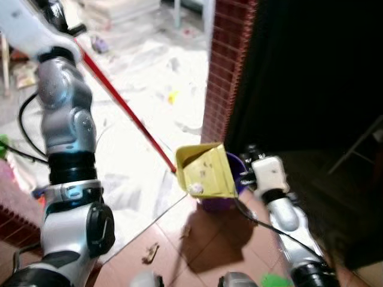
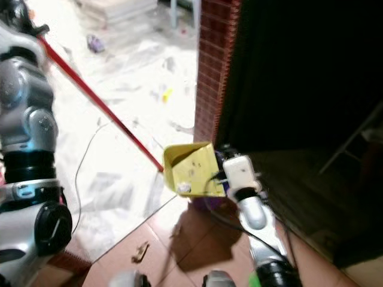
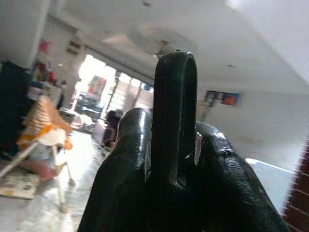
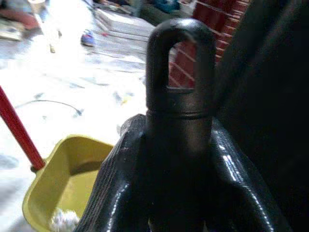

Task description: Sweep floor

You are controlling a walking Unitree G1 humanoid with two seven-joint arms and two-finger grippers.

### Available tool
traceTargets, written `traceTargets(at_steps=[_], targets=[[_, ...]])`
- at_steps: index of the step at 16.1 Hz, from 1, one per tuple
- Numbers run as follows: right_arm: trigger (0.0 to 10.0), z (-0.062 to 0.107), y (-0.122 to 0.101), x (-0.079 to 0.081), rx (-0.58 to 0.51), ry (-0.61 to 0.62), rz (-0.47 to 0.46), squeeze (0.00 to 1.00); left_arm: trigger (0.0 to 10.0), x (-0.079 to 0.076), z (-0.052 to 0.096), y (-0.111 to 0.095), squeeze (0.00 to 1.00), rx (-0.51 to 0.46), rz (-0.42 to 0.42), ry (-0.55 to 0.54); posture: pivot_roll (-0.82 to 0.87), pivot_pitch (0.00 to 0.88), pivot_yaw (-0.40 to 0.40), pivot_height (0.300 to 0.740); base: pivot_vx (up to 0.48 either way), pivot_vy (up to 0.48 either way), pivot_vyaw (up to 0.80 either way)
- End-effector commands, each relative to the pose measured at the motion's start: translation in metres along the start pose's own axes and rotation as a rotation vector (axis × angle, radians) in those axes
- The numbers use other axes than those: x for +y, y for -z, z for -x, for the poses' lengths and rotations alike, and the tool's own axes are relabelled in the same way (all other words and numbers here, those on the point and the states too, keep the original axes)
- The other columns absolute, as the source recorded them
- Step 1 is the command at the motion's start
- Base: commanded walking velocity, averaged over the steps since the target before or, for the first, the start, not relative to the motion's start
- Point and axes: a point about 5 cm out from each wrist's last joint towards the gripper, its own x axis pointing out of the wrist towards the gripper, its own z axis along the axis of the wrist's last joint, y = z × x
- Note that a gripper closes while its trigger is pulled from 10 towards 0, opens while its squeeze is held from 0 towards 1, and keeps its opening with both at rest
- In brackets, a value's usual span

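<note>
Terracotta tile floor (image 1: 209, 251) by a brick pillar (image 1: 224, 66), pale littered floor beyond. Head views: yellow dustpan (image 1: 206, 170) is held tilted over a purple bin (image 1: 221, 200), likely for emptying; red dustpan handle (image 1: 119, 101) is raised by the left arm. Left wrist view: left tool (image 3: 174, 159) is clamped on a black handle loop (image 3: 175, 96). Right wrist view: right tool (image 4: 178, 179) is closed around the broom handle (image 4: 179, 67).

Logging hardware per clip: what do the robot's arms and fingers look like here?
Left arm: silver rounded segments, black joint bands, a black cable looping alongside. Right arm: silver, with a white boxy wrist block and black cable. Glossy black rounded fingers.
</note>
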Motion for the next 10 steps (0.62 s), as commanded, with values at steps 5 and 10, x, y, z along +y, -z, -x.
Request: traceTargets(at_steps=[5,10], targets=[[10.0,-0.0029,-0.0118,-0.0027,-0.063,-0.014,0.0,0.0,10.0,-0.0108,-0.0036,-0.0132,0.0,-0.081,-0.022,0.006,-0.13,0.0,0.072,0.74,0.0,0.0,0.11],[10.0,-0.0033,-0.0103,-0.0027,-0.055,-0.009,-0.014,0.0,10.0,-0.0133,-0.0028,-0.0137,0.0,-0.086,-0.02,0.031,-0.12,0.0,0.075,0.74,0.307,0.0,0.22]])
